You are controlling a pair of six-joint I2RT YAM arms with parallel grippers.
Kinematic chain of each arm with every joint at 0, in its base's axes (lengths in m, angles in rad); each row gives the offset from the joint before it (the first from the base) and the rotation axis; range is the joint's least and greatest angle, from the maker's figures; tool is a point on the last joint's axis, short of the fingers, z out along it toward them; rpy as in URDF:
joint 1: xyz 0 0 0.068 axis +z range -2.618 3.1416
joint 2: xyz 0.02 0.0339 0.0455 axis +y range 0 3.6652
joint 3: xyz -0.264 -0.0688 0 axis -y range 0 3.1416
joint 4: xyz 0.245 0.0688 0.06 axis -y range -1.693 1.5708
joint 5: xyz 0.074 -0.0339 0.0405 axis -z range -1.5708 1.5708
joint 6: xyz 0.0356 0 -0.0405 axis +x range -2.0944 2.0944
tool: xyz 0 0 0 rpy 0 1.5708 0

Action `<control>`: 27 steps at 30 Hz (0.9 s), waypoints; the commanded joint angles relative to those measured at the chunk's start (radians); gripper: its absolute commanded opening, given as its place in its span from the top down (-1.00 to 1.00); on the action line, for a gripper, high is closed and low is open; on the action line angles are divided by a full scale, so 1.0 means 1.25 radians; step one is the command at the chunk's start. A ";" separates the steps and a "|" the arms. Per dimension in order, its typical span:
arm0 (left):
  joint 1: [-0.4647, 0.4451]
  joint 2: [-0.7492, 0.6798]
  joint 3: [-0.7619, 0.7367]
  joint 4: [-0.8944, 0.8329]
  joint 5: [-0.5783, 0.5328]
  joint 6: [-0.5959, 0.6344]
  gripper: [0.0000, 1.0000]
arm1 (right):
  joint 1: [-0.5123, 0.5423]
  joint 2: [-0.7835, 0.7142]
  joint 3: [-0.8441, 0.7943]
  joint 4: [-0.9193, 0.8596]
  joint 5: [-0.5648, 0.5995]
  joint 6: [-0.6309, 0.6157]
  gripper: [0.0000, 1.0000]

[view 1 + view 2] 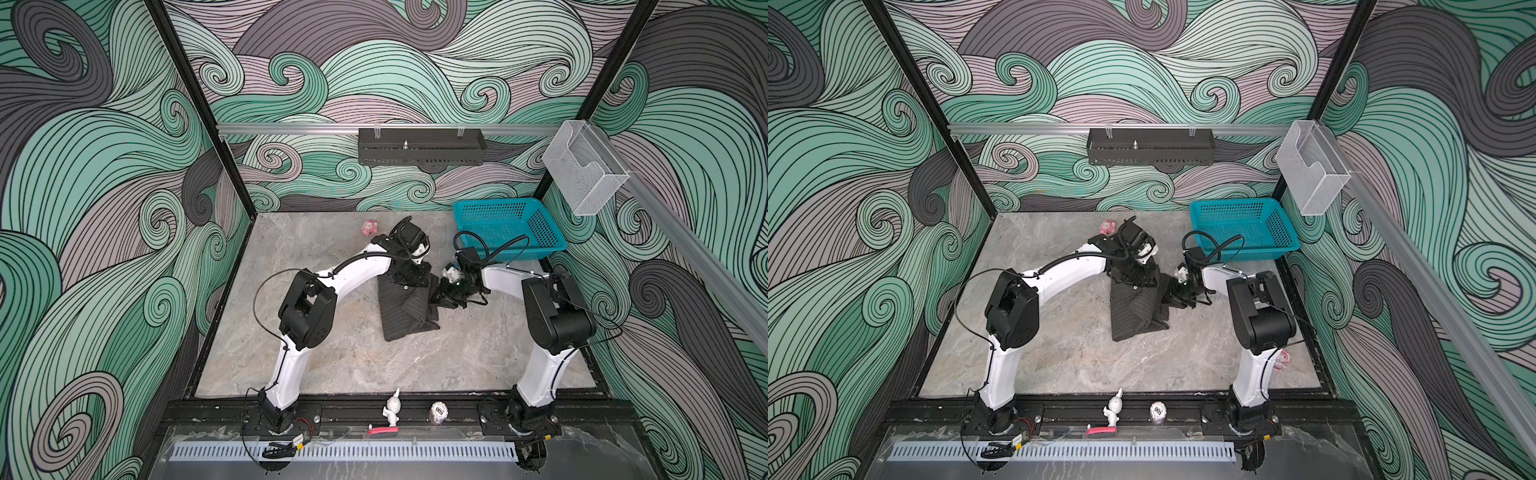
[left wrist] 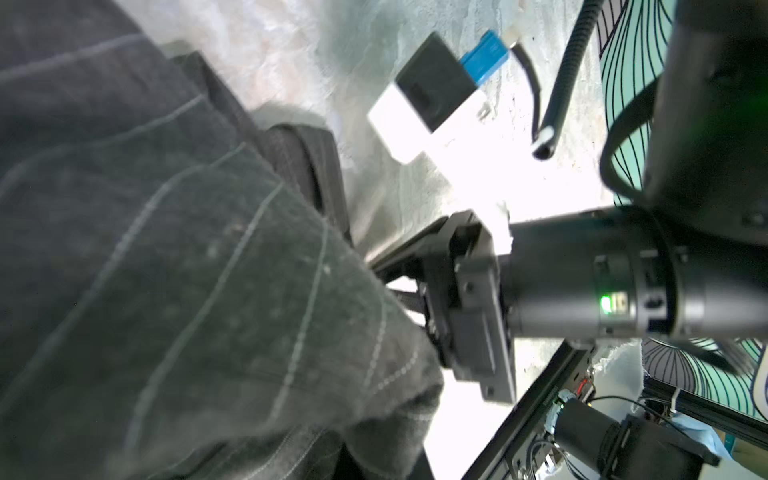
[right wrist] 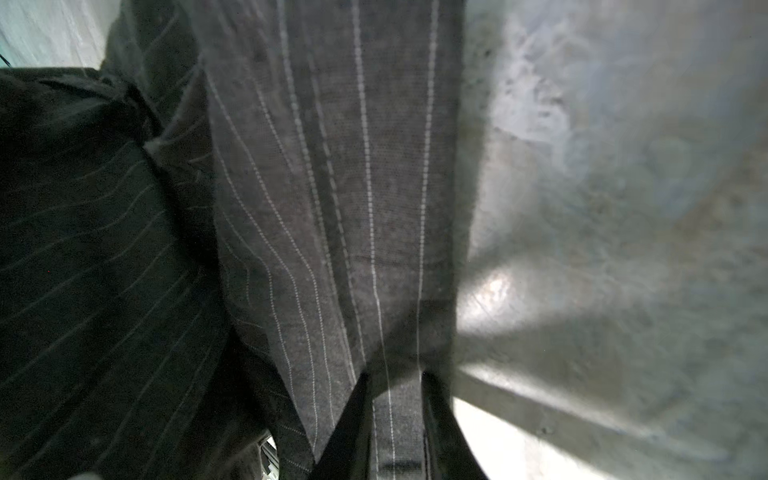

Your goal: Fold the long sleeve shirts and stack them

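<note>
Folding the shirt (image 1: 405, 311), the left gripper (image 1: 409, 279) is clamping its top, the right gripper (image 3: 392, 376) is part open around a side strip, probably carrying it across next.

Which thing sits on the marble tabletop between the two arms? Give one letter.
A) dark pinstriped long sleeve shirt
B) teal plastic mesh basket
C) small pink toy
A: the dark pinstriped long sleeve shirt is bunched between the arms; the teal plastic mesh basket stands in the far right corner.

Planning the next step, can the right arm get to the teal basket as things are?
Probably yes for reach: the basket sits just beyond the right gripper with nothing between, but that gripper is part open around the shirt's edge.
</note>
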 commanded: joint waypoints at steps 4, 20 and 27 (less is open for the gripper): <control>-0.009 0.087 0.033 -0.039 -0.004 0.025 1.00 | 0.005 -0.007 0.006 -0.026 0.024 -0.015 0.55; -0.007 -0.064 -0.015 -0.040 0.009 0.053 -0.05 | -0.001 -0.242 0.041 -0.170 0.167 -0.028 0.07; 0.023 -0.204 -0.154 0.092 -0.003 0.039 -0.10 | 0.008 -0.230 0.115 -0.190 0.134 -0.029 0.13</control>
